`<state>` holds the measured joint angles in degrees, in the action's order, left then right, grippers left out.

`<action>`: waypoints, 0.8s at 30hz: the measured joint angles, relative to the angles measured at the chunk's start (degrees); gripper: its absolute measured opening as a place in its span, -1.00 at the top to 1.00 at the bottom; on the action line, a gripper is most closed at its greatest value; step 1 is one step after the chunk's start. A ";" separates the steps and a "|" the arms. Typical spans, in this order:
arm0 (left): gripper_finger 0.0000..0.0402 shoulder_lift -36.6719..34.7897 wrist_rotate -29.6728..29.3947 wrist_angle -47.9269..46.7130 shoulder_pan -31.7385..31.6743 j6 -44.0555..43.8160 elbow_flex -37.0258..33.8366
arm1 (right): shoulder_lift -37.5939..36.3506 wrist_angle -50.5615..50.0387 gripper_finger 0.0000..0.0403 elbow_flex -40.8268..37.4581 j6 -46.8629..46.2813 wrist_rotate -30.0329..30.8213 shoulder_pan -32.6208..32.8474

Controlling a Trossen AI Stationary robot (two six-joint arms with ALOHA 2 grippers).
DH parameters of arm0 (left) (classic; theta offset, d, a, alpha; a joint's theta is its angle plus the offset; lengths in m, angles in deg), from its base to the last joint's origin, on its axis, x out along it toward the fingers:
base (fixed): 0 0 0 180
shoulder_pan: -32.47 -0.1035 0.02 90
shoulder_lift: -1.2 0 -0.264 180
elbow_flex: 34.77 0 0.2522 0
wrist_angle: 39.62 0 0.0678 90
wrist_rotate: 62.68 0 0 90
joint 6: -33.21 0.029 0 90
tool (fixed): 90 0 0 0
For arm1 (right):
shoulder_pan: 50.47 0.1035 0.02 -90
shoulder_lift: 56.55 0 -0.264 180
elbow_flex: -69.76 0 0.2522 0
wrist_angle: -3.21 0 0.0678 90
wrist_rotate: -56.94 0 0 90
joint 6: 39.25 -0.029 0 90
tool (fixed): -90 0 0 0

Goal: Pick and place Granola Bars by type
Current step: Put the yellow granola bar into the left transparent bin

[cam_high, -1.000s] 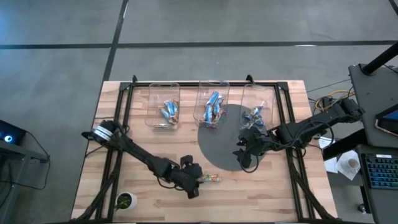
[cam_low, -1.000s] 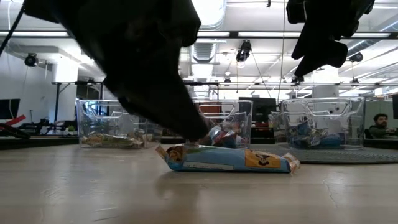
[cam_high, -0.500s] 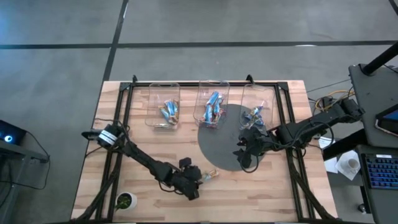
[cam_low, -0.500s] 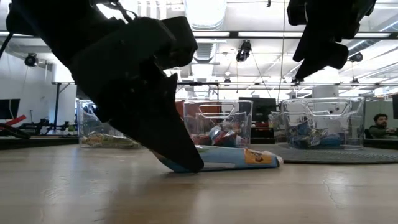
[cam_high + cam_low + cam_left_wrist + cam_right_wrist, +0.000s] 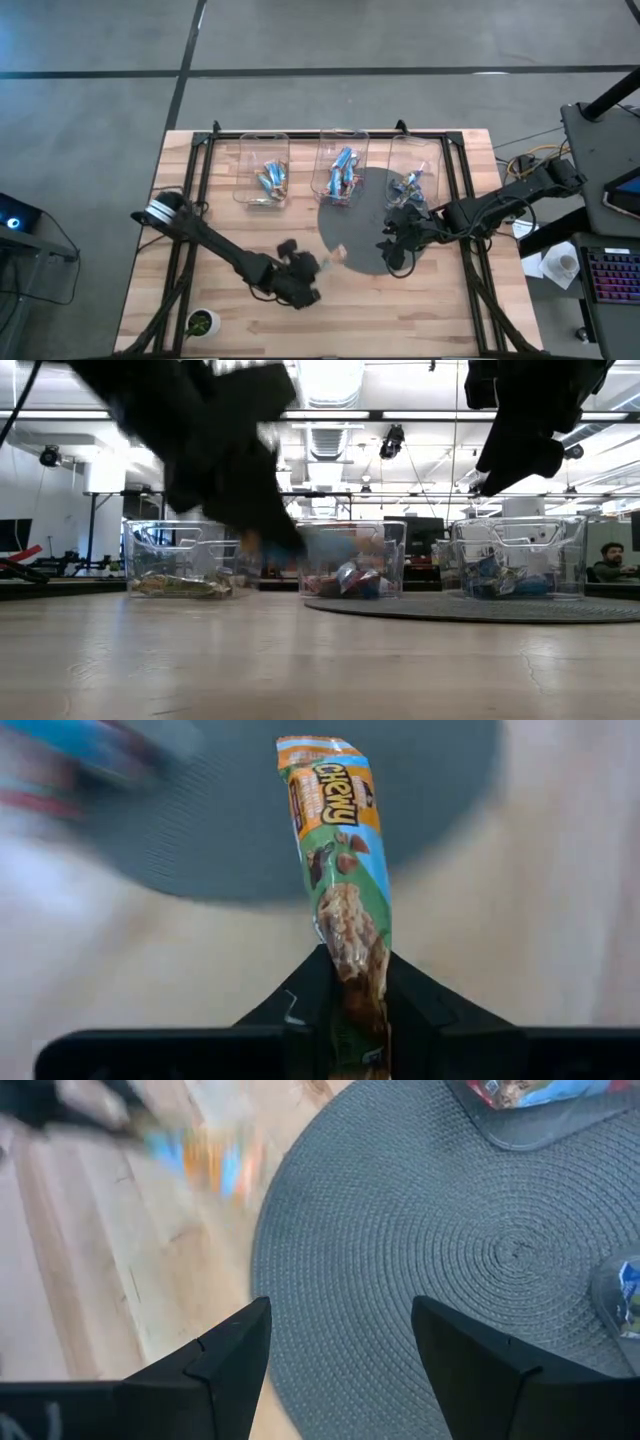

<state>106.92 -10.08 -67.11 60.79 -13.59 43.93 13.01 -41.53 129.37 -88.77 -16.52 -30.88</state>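
Note:
A granola bar in a blue-green wrapper with an orange end hangs above the wood table, at the near edge of the round grey mat. My left gripper is shut on it. In the high view the gripper is near the table's middle and the bar sticks out toward the mat. My right gripper hovers open over the mat's right part, nothing between its fingers. More granola bars lie in three clear bins along the far edge. My left gripper pinches one end of the bar between its two fingers. The fingers come slanting down from the table's left and lie along the bar. The bar sticks out ahead of the fingertips, its orange end farthest from them, lifted clear of the table.
The middle bin and the right bin stand partly on the mat. A small green object sits at the table's near left corner. Bare wood lies in front of the bins on the left.
My left gripper has shut on the end of the bar that lay flat on the table near the front. It has turned, risen and swung toward the far edge and the mat. The bar has come up clear of the wood.

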 joint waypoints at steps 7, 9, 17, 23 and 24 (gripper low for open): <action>0.77 -18.24 -31.15 -33.09 -0.05 -44.54 -0.64 | 0.00 0.07 -0.16 -0.25 0.00 0.15 0.00; 0.77 -22.88 -32.01 -41.52 -1.53 -54.34 -1.37 | 0.00 0.08 -0.16 -0.25 0.00 0.38 0.00; 0.77 -34.01 -19.63 -44.60 -17.13 -46.75 -9.07 | 0.00 0.36 -0.16 -0.29 -0.68 2.12 -0.04; 0.77 -38.07 -4.16 -28.55 -29.45 -33.97 -20.83 | 0.00 0.42 -0.16 -0.29 -3.08 3.02 0.00; 0.77 -38.61 -2.30 -24.06 -30.66 -31.68 -22.61 | 0.00 0.49 -0.16 -0.29 -3.06 3.02 0.01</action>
<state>68.30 -12.38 -91.17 30.12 -45.26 21.33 13.01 -41.05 129.08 -91.83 -13.51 -30.87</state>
